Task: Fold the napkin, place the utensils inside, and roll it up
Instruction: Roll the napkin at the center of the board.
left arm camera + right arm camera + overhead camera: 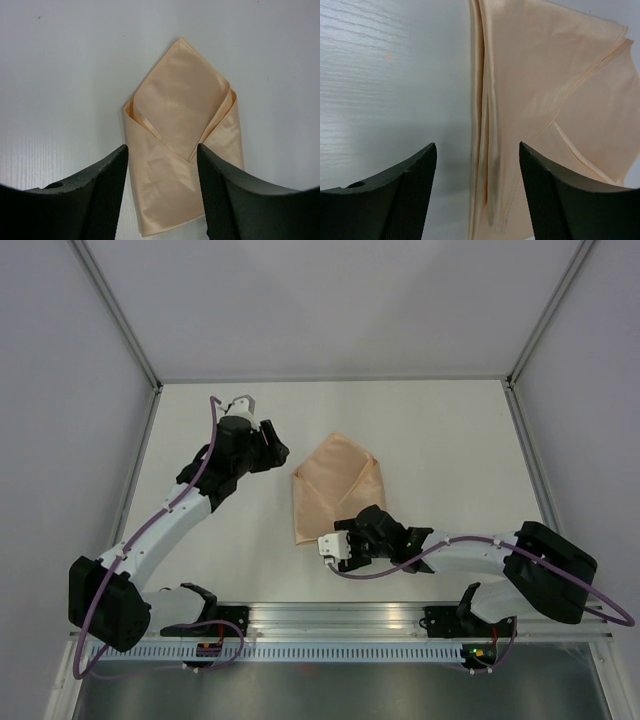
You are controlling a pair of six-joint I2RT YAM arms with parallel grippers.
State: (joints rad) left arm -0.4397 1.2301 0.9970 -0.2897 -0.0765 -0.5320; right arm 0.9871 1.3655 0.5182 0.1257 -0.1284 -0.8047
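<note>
The peach-orange napkin (pixel 338 488) lies folded on the white table, two flaps crossing in a V below a pointed top. It also shows in the left wrist view (pixel 180 125) and the right wrist view (pixel 545 75). My left gripper (pixel 268 445) hangs open and empty to the napkin's left; in its own view (pixel 162 195) the napkin's lower end shows between the jaws. My right gripper (pixel 338 550) is open and empty at the middle of the napkin's near edge; that edge runs between its jaws (pixel 477 195). No utensils are in view.
Grey enclosure walls with metal posts (pixel 118 320) ring the white table (pixel 450 430). An aluminium rail (pixel 340 615) with the arm bases runs along the near edge.
</note>
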